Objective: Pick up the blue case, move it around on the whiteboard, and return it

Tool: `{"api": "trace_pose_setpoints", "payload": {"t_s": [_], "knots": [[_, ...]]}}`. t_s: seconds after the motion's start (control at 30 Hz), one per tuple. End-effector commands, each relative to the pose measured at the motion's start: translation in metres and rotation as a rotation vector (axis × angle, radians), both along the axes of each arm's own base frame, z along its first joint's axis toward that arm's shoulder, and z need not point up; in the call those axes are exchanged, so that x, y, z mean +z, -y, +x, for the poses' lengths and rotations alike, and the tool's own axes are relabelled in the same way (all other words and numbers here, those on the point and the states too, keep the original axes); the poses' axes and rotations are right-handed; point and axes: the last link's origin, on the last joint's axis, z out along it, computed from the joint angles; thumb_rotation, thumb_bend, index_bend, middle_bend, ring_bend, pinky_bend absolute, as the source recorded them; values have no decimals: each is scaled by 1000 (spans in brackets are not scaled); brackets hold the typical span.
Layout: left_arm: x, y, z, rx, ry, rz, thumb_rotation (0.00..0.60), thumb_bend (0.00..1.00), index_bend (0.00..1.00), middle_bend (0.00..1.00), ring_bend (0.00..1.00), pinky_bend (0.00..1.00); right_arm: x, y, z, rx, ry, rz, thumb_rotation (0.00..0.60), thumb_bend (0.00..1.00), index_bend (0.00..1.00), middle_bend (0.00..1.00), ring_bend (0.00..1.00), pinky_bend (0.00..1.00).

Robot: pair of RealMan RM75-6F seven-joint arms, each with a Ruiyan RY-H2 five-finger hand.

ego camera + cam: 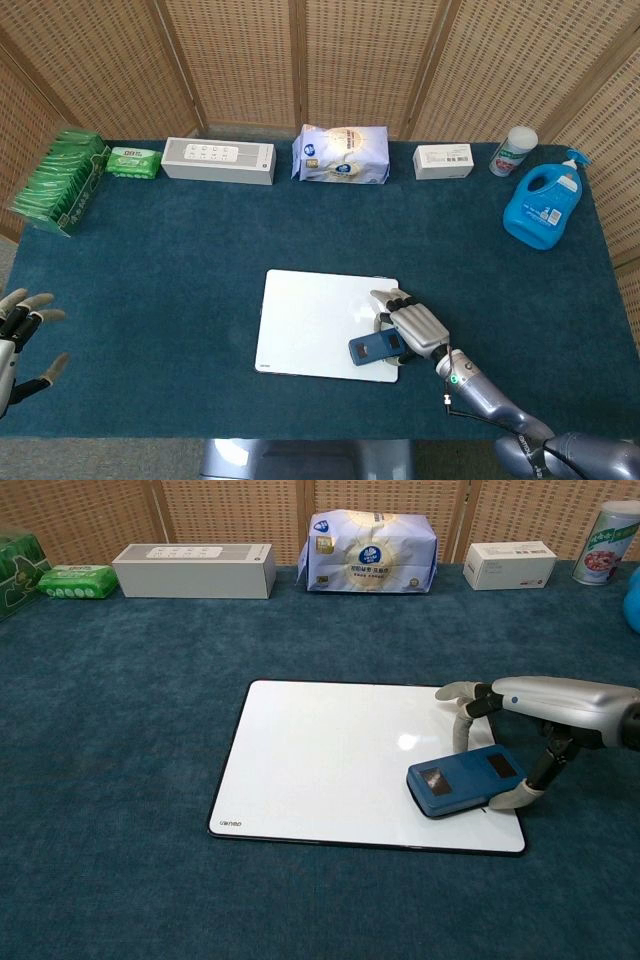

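Right hand (413,328): reaches in from the lower right over the near right corner of the whiteboard (310,318), back of the hand up and palm down; in the chest view (545,702) it sits level above the case.
Right fingers (463,724): curled down around the blue case — fingers against its far side, thumb against its near right end, so the case is held between them.
Right forearm (482,393): runs from the bottom right edge up and left to the wrist, low over the table.
Blue case (465,779): on the whiteboard's near right corner, lying flat with its long side slightly skewed to the board's edge; it rests on the board.
Left hand (20,335): at the far left edge of the head view, off the table, fingers spread and holding nothing; the chest view does not show it.
Whiteboard: flat on the dark blue table cover (180,270), near the front centre.
Back row: green packets (60,178), a long white box (218,160), a bag of wipes (341,155), a small white box (444,160), a canister (513,151) — and a blue jug (543,205) at the right.
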Motion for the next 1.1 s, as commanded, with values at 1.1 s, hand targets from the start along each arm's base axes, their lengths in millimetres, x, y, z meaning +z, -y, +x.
{"api": "trace_pose_setpoints", "payload": {"t_s": [1.1], "knots": [[2,3,3,-7,-2,7,600,322,346,261,159,0,-11,11,-5,-10,43,-37,600,175,788,0,0,0]]}}
